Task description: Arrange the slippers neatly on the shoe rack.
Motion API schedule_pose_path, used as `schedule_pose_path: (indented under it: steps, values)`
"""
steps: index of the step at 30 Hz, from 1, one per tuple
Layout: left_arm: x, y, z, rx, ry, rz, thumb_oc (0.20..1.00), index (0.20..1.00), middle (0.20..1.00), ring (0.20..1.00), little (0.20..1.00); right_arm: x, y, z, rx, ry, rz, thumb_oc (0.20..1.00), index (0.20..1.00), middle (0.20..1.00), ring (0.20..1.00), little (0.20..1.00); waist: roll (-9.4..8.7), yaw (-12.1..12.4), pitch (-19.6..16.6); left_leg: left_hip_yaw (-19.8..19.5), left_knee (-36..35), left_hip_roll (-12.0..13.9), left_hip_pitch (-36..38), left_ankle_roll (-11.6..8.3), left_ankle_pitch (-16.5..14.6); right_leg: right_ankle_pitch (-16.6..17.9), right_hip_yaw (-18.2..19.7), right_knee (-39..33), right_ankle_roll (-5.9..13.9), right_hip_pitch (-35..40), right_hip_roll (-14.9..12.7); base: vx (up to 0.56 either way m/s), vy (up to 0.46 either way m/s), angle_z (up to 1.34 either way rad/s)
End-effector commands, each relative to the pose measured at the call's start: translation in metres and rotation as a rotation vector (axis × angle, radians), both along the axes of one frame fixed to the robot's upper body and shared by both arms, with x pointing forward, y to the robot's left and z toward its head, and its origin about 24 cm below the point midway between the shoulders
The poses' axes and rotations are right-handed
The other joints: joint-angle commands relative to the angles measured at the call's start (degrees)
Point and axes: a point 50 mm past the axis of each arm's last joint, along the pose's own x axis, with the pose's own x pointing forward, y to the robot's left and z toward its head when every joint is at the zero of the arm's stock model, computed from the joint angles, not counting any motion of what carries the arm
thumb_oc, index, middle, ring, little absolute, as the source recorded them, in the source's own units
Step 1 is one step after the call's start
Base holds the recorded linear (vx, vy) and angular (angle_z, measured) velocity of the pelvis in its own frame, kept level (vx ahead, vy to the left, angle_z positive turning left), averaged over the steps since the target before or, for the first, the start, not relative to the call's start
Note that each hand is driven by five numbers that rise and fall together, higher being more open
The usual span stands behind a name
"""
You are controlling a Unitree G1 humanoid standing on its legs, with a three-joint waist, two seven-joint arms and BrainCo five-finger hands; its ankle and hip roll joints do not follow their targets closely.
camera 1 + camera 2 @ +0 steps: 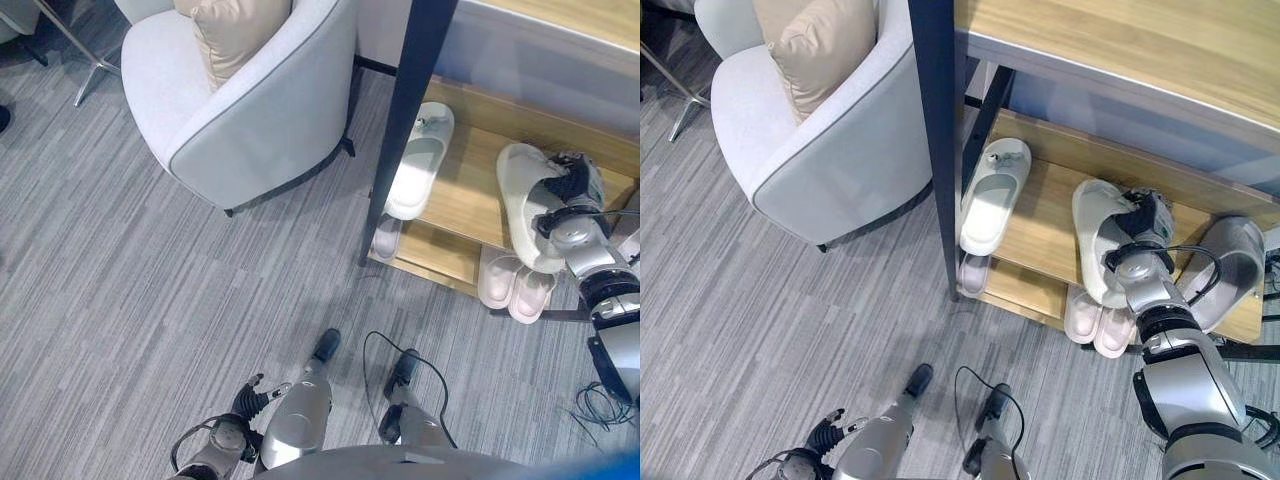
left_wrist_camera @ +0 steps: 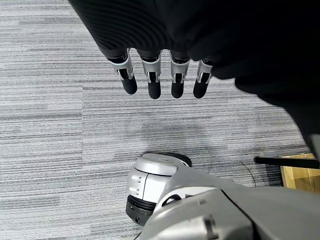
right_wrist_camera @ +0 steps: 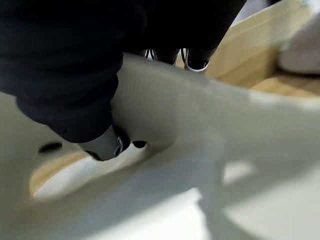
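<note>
A cream slipper [image 1: 1095, 235] lies tilted on the shoe rack's wooden middle shelf [image 1: 1040, 225]. My right hand [image 1: 1143, 222] is shut on its strap. In the right wrist view the thumb [image 3: 102, 145] sits under the strap [image 3: 200, 115] and the fingers curl over it. A white slipper [image 1: 992, 195] lies at the shelf's left end, and a grey slipper [image 1: 1232, 265] at its right end. Pale pink slippers [image 1: 1098, 318] stand on the lower shelf. My left hand [image 1: 255, 395] hangs low over the carpet with its fingers [image 2: 152, 82] straight and holding nothing.
The rack's dark post [image 1: 400, 130] stands at its front left corner, under a wooden top board [image 1: 1120, 40]. Another pale slipper [image 1: 385, 238] sits on the lower shelf by the post. A light grey armchair [image 1: 240, 100] with a tan cushion [image 1: 235, 30] stands to the left on grey carpet.
</note>
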Motion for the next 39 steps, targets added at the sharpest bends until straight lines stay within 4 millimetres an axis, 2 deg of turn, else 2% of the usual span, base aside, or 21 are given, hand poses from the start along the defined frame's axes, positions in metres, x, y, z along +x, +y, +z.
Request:
schedule_pose_path:
  steps: [1, 7, 12, 20, 28, 29, 30, 39]
  values:
    - [-0.008, -0.034, -0.008, -0.080, 0.045, -0.084, 1.000, 1.000, 1.000, 1.000, 1.000, -0.003, -0.012, 0.032, -0.129, -0.087, -0.010, 0.200, 0.200, 0.200, 0.200, 0.200, 0.45, 2.37, 0.61, -1.10, -7.22, -0.09, 2.02, -1.19, 2.69, -5.39, -1.90, 0.31, 5.85, 8.96, -0.51, 0.00, 0.000, 0.00]
    - [0.002, -0.038, -0.005, -0.084, 0.007, -0.091, 1.000, 1.000, 1.000, 1.000, 1.000, -0.007, 0.002, 0.028, -0.114, -0.169, -0.008, 0.200, 0.200, 0.200, 0.200, 0.200, 0.69, 1.97, 0.09, -1.37, -7.22, 0.04, 3.17, -0.80, 2.06, -5.70, -2.28, 0.31, 5.66, 10.22, -0.73, 0.00, 0.000, 0.00]
    - [0.002, -0.039, -0.006, -0.082, 0.014, -0.084, 1.000, 1.000, 1.000, 1.000, 1.000, -0.006, 0.010, 0.028, -0.081, -0.201, -0.004, 0.200, 0.200, 0.200, 0.200, 0.200, 0.53, 1.96, -0.04, -1.60, -7.22, -0.09, 3.33, -0.60, 1.91, -5.62, -2.33, 0.31, 5.70, 10.30, -0.96, -0.01, 0.018, 0.03]
    - [-0.003, -0.033, -0.009, -0.066, 0.049, -0.064, 1.000, 1.000, 1.000, 1.000, 1.000, 0.001, 0.014, 0.020, 0.036, -0.184, -0.016, 0.200, 0.200, 0.200, 0.200, 0.200, -0.16, 2.78, 0.01, -2.51, -7.22, -1.09, 2.32, -0.36, 2.15, -5.19, -3.32, 0.31, 5.99, 9.79, -1.50, -0.01, 0.031, 0.06]
    - [-0.001, -0.029, -0.008, -0.066, 0.044, -0.041, 1.000, 1.000, 1.000, 1.000, 1.000, 0.005, 0.020, 0.024, 0.051, -0.184, -0.002, 0.200, 0.200, 0.200, 0.200, 0.200, -0.73, 3.56, 0.35, -3.02, -7.22, -1.72, 1.64, -0.31, 2.21, -4.78, -3.93, 0.31, 6.21, 9.53, -1.92, 0.00, 0.023, 0.06]
    - [-0.001, -0.029, -0.008, -0.067, 0.044, -0.040, 1.000, 1.000, 1.000, 1.000, 1.000, 0.005, 0.019, 0.024, 0.052, -0.186, -0.003, 0.369, 0.369, 0.369, 0.369, 0.369, -0.75, 3.58, 0.32, -3.04, -7.22, -1.76, 1.62, -0.30, 2.20, -4.75, -4.04, 0.31, 6.22, 9.52, -1.94, -0.01, 0.033, 0.01]
    - [-0.003, -0.029, -0.008, -0.066, 0.050, -0.035, 1.000, 1.000, 1.000, 1.000, 1.000, 0.005, 0.019, 0.024, 0.059, -0.191, -0.011, 1.000, 1.000, 1.000, 1.000, 1.000, -0.78, 3.60, 0.23, -3.24, -7.22, -1.87, 1.63, -0.24, 2.13, -4.74, -4.06, 0.31, 6.21, 9.48, -2.01, 0.00, 0.000, 0.00]
    - [-0.006, -0.033, -0.011, -0.069, 0.069, -0.020, 1.000, 1.000, 1.000, 1.000, 1.000, -0.002, 0.025, 0.012, 0.032, -0.208, -0.033, 1.000, 1.000, 1.000, 1.000, 1.000, -0.43, 3.23, -0.62, -3.46, -7.22, -2.12, 2.08, -0.01, 1.86, -4.85, -4.60, 0.31, 6.16, 9.77, -2.40, 0.00, 0.000, 0.00]
